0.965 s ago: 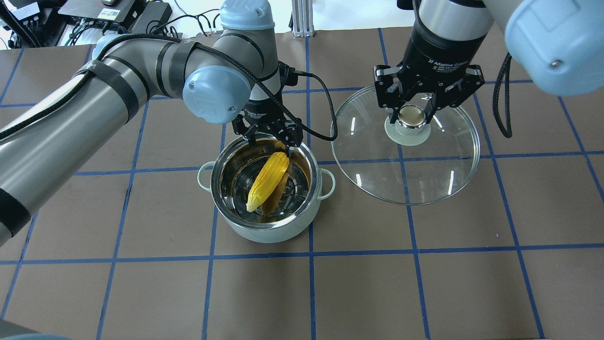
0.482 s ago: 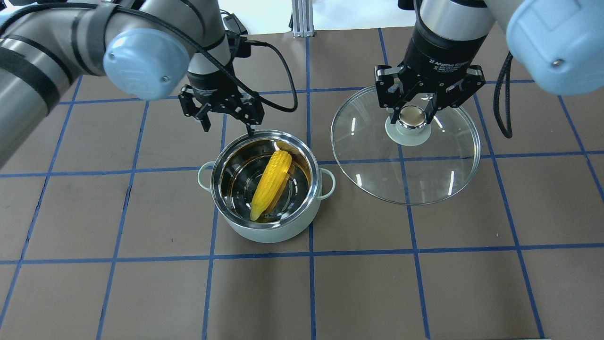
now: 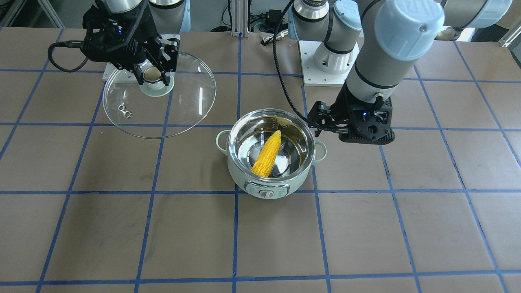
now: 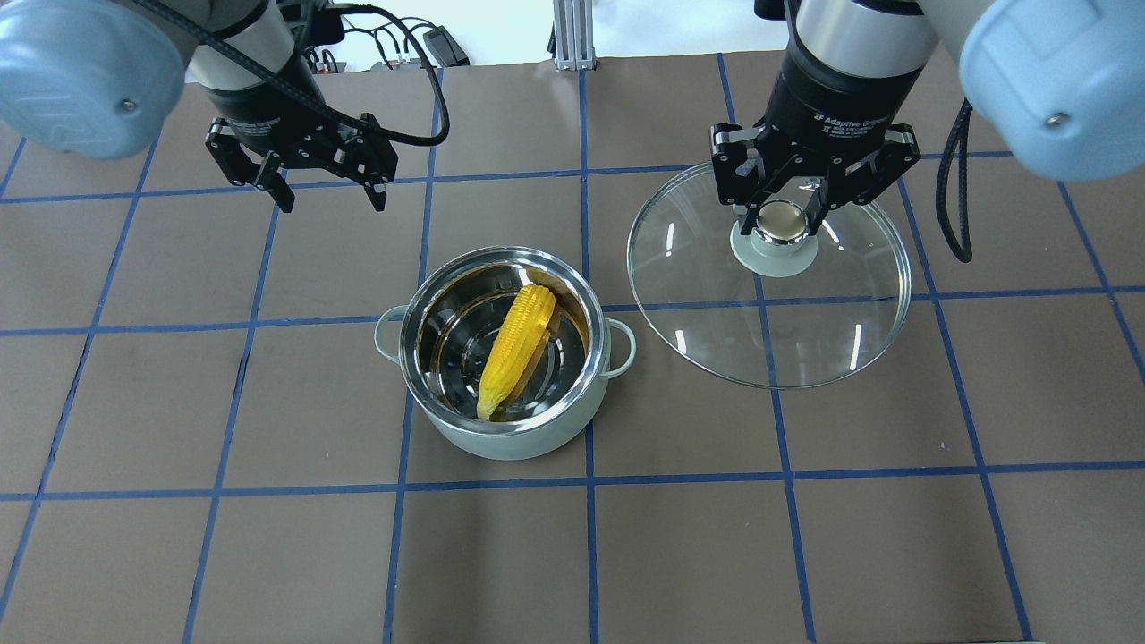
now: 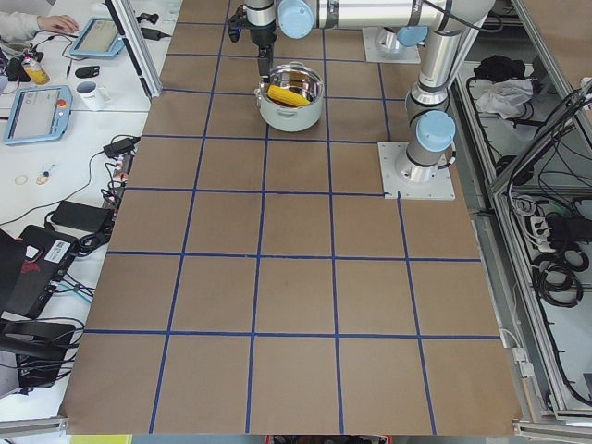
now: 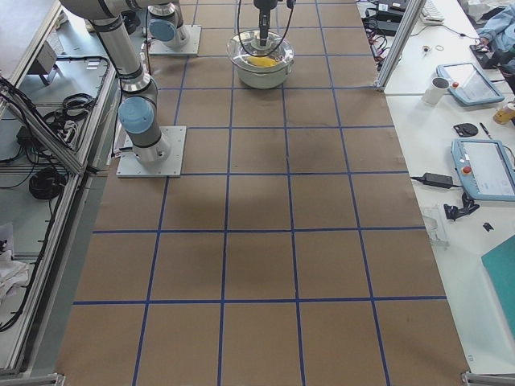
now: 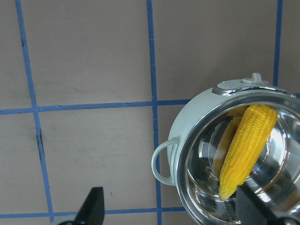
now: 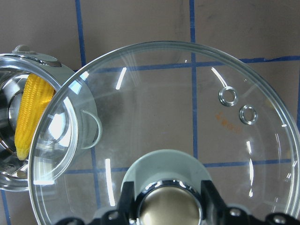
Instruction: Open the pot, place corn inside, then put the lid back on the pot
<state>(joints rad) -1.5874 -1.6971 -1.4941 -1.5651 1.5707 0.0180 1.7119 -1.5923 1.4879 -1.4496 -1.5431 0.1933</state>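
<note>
My left hand [image 4: 332, 199] hung empty and spread apart near the round mint-green pot [image 4: 537, 443] in the middle of the desk [image 4: 179, 555], where the yellow ear of corn [image 4: 514, 349] lay slanted inside. My right hand [image 4: 781, 222] was clamped on the beige knob [image 4: 780, 216] of the round clear glass lid [image 4: 805, 331].

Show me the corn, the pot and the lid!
corn [image 4: 514, 349], overhead exterior view, middle of the ear
pot [image 4: 510, 444], overhead exterior view, near outer wall
lid [image 4: 774, 300], overhead exterior view, middle of the clear glass
</note>
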